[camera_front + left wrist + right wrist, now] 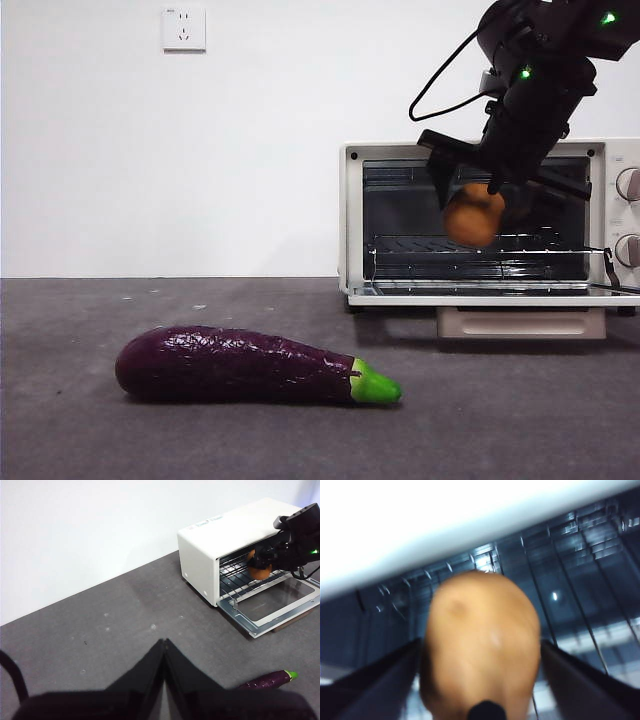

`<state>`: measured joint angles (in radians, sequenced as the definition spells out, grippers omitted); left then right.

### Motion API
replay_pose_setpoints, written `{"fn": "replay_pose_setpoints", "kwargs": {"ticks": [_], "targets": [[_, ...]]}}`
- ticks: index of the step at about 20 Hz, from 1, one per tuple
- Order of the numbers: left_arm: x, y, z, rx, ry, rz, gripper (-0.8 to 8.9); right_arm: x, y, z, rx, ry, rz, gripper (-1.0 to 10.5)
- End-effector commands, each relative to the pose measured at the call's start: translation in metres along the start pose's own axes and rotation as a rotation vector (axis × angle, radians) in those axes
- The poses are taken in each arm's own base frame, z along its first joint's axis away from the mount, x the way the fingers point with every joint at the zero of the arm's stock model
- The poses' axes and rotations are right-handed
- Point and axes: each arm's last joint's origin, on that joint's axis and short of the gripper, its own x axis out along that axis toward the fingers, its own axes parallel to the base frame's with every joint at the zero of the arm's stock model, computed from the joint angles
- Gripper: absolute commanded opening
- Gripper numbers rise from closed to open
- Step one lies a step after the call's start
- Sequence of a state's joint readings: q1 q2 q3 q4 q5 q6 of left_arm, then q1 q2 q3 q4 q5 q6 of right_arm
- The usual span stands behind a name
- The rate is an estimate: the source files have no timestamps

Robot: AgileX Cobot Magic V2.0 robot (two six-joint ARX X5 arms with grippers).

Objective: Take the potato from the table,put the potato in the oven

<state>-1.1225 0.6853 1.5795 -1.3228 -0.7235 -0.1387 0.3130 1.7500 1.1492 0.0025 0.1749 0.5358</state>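
Note:
The orange-brown potato (pixel 472 216) hangs in the mouth of the cream-white oven (pixel 352 215), above its wire rack (pixel 470 250), with my right gripper (pixel 480 205) opening around it. The right wrist view shows the potato (pixel 482 647) filling the space between the two black jaws, with the oven's dark inside behind. From the left wrist view the potato (pixel 259 571) and the right gripper (pixel 265 562) sit at the open front of the oven (pixel 210 542). My left gripper (pixel 164 647) is shut and empty, high over the table (pixel 125 625) and far from the oven.
The oven door (pixel 490 296) lies folded down flat in front of the oven. A long purple eggplant (pixel 245 366) with a green stem lies on the table (pixel 500 420) in front and to the left of the oven. Two knobs (pixel 628 184) sit on the oven's right side.

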Motion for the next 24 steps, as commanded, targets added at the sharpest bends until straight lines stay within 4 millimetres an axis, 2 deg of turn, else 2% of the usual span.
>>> {"fn": "replay_pose_setpoints", "kwargs": {"ticks": [1, 7, 10, 13, 15, 19, 24], "targets": [[0.000, 0.000, 0.000, 0.009, -0.003, 0.004, -0.04, 0.006, -0.002, -0.006, 0.007, 0.021, -0.010, 5.1], [0.000, 0.000, 0.000, 0.008, -0.003, 0.002, -0.05, -0.006, 0.004, 0.008, 0.008, 0.005, 0.002, 5.1], [0.000, 0.000, 0.000, 0.008, -0.003, 0.002, -0.05, -0.025, 0.005, 0.015, -0.001, 0.033, -0.015, 5.1], [0.002, -0.002, 0.001, 0.013, 0.002, 0.003, -0.05, -0.052, 0.004, 0.021, -0.061, 0.082, -0.021, 5.0], [0.006, -0.005, 0.003, 0.022, 0.013, 0.003, -0.06, -0.079, 0.006, 0.023, -0.124, 0.110, -0.019, 5.0], [0.025, -0.024, 0.011, 0.052, 0.072, -0.001, -0.06, -0.149, 0.008, 0.028, -0.245, 0.116, 0.022, 5.0], [0.063, -0.062, 0.022, 0.093, 0.201, -0.046, -0.06, -0.246, -0.008, 0.027, -0.274, 0.053, 0.100, 5.0]]}}
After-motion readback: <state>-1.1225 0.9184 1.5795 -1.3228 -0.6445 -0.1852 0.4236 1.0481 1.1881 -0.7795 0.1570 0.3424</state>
